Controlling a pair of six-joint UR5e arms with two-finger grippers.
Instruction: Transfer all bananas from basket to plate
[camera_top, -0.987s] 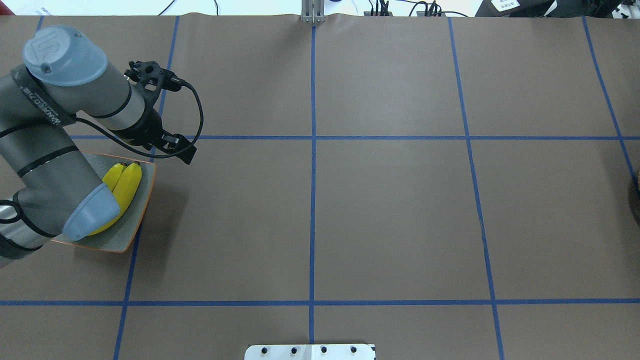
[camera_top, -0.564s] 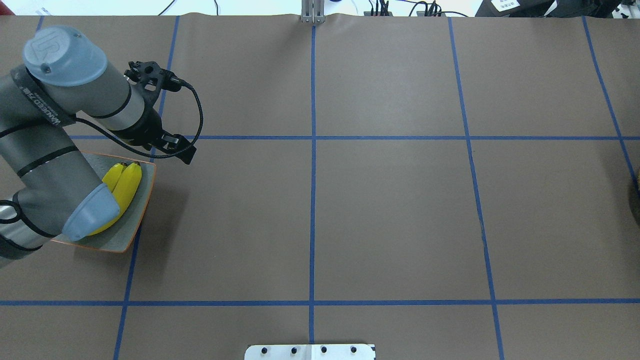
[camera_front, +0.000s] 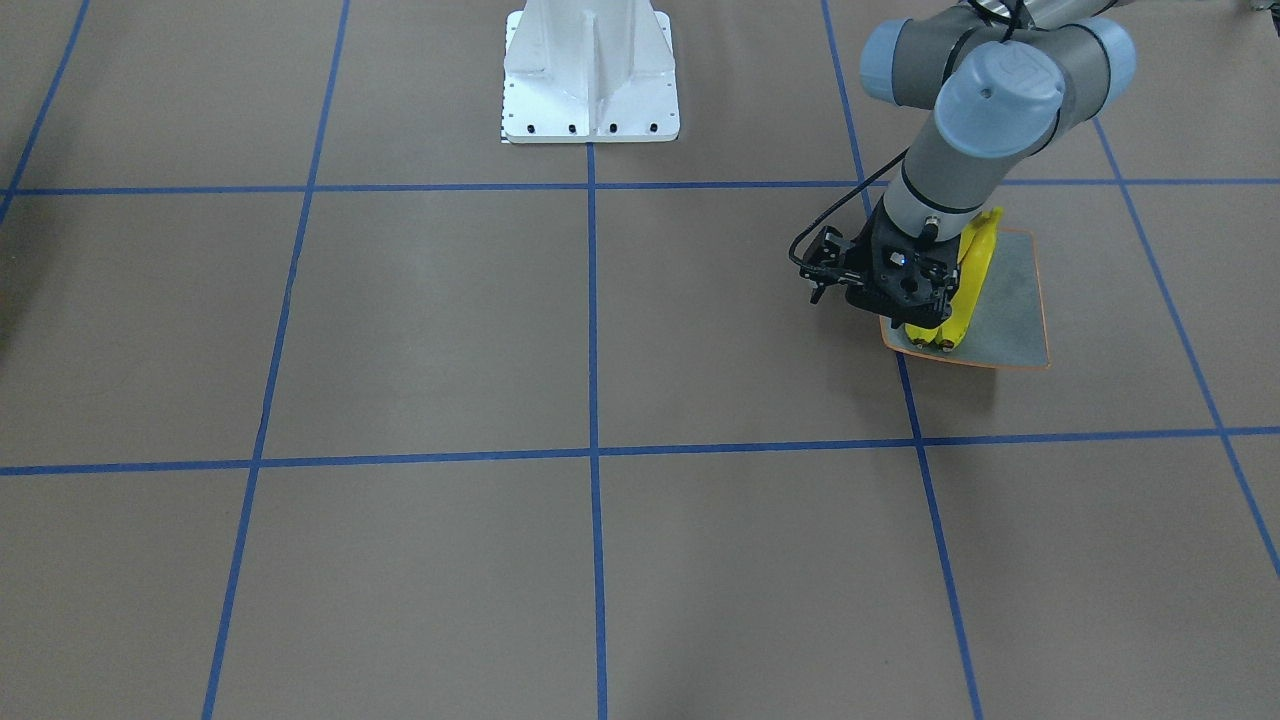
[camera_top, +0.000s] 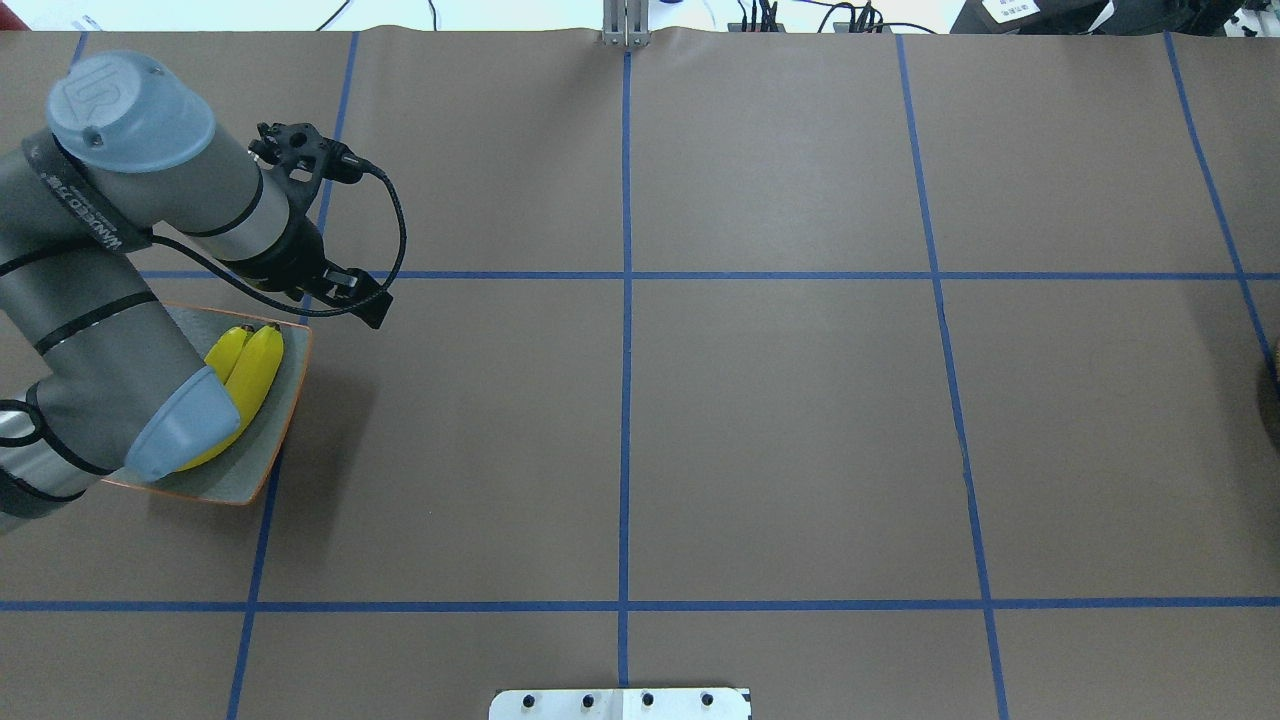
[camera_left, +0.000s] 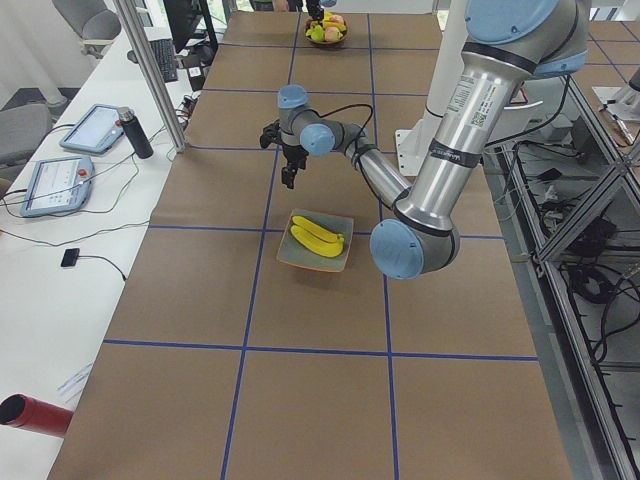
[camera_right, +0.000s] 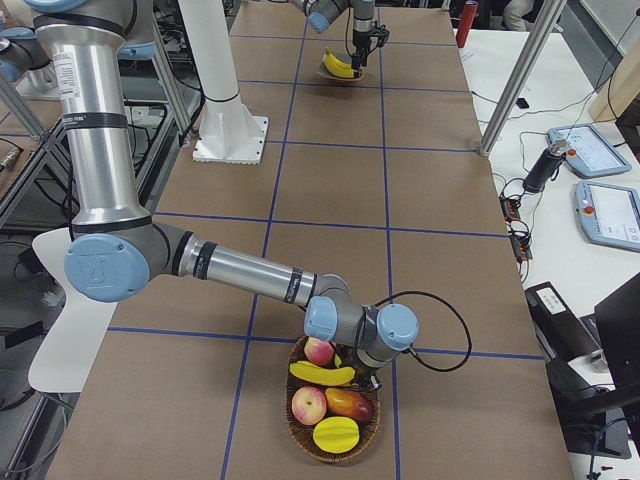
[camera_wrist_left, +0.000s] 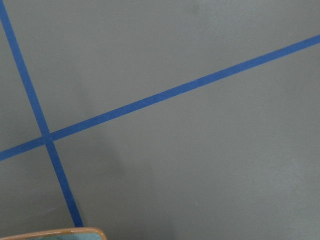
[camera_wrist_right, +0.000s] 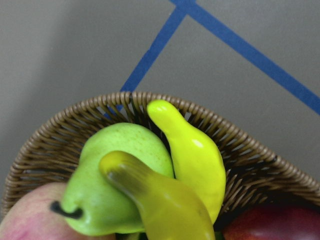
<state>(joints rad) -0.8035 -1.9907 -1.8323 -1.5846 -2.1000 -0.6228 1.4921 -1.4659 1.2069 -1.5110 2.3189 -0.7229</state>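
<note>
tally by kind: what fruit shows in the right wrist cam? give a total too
bananas: 2
green pear: 1
pinkish apple: 1
dark red fruit, kind unclear: 1
Total: 5

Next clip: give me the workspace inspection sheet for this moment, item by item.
Surface: brown table with a blue tape grid.
Job's things: plate holds two bananas; basket holds two remaining bananas.
Clutter: pear and other fruit in basket.
Grippers: left gripper hangs beside plate, right gripper over basket; states unclear.
Cables: black cable loops off left wrist.
Surroundings: tablets, bottle on side desk.
</note>
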